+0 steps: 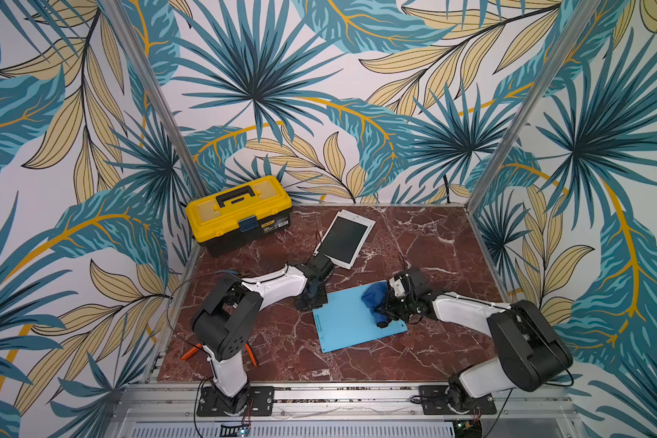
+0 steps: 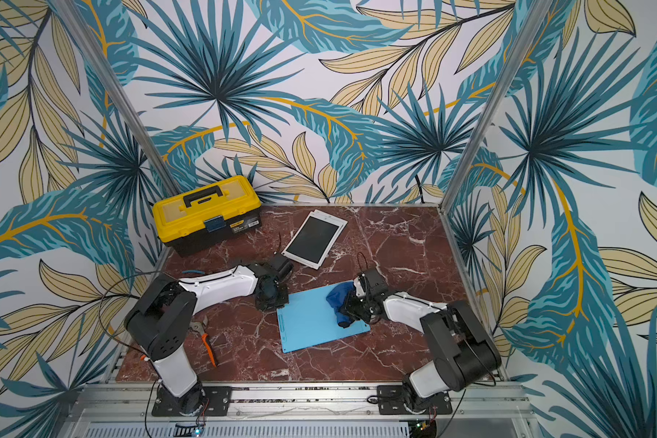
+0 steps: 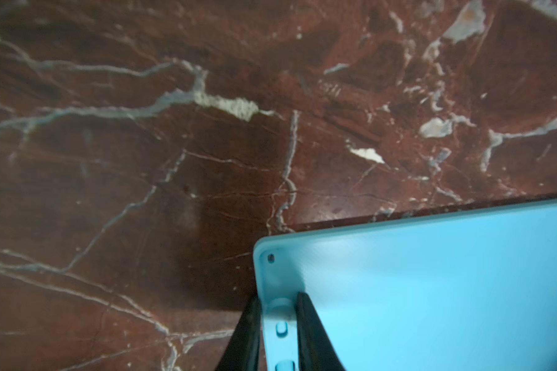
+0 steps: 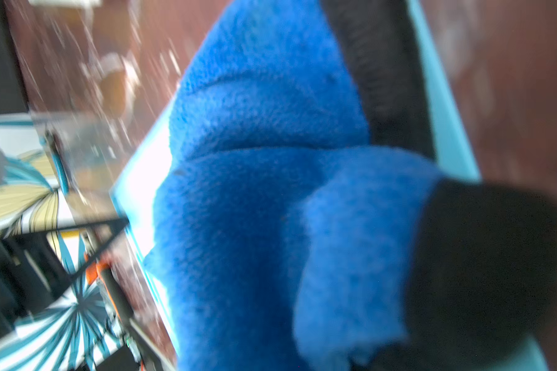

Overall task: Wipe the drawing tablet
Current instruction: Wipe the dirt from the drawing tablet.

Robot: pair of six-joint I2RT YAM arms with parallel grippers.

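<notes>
We see drawing tablet (image 1: 351,326) flat on marble table (image 1: 414,242), lower centre in both top views; right gripper (image 1: 384,313) grips blue cloth (image 1: 372,299), cloth resting on tablet's upper right part; left gripper (image 3: 278,302), jaws narrow, pinches tablet's edge near its upper left corner.

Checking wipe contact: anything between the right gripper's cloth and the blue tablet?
Nothing visible. The right gripper holds the cloth directly on the blue tablet; the left gripper's fingers pinch its corner rim, clear of the cloth.
</notes>
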